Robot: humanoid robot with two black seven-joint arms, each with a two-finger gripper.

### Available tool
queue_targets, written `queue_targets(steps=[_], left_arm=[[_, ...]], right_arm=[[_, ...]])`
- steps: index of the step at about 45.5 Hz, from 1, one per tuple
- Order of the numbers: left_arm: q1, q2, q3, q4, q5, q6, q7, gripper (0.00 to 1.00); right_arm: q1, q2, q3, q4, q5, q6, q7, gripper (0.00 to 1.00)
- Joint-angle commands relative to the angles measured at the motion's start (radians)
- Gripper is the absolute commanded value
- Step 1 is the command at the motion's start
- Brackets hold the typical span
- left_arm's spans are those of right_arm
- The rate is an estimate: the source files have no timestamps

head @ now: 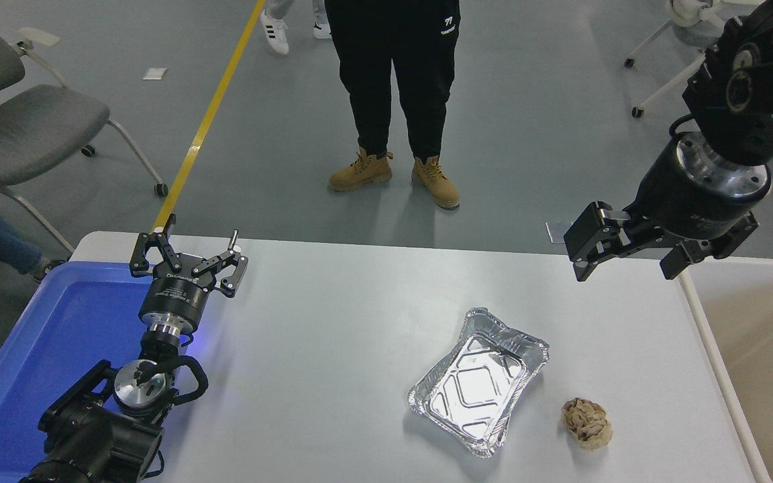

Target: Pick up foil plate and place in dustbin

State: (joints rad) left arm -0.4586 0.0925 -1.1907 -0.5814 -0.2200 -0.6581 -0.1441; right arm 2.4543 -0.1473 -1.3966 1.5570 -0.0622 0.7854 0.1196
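Observation:
The foil plate (479,381) lies flat on the white table (333,349), right of centre near the front edge, shiny and empty. The dustbin (762,349), beige with an off-white rim, stands against the table's right edge, partly cut off by the picture. My right gripper (628,265) is open and empty, raised high above the table's far right corner, up and to the right of the plate, by the bin's far left corner. My left gripper (188,251) is open and parked at the lower left.
A small tan lumpy ball (586,422) lies just right of the plate. A blue tray (44,355) sits at the table's left end under my left arm. A person in black trousers and tan boots (393,100) stands beyond the far edge. A grey chair (17,121) is at far left.

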Motion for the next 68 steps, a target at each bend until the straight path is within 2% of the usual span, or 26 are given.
queue_targets(steps=[1,35,50,68], left_arm=[[0.001,0.000,0.000,0.000,0.001,0.000,0.000,0.99],[0.000,0.001,-0.001,0.000,-0.001,0.000,0.001,0.99],[0.000,0.001,-0.001,0.000,-0.001,0.000,0.001,0.99],[0.000,0.001,-0.001,0.000,-0.001,0.000,0.001,0.99]], right_arm=[[0.000,0.000,0.005,0.000,-0.001,0.000,0.000,1.00],[-0.103,0.035,0.059,-0.026,0.001,-0.005,0.000,1.00],[-0.241,0.098,0.076,-0.023,0.113,-0.141,0.000,1.00],[-0.509,0.103,0.160,-0.043,0.142,-0.391,-0.008,1.00]])
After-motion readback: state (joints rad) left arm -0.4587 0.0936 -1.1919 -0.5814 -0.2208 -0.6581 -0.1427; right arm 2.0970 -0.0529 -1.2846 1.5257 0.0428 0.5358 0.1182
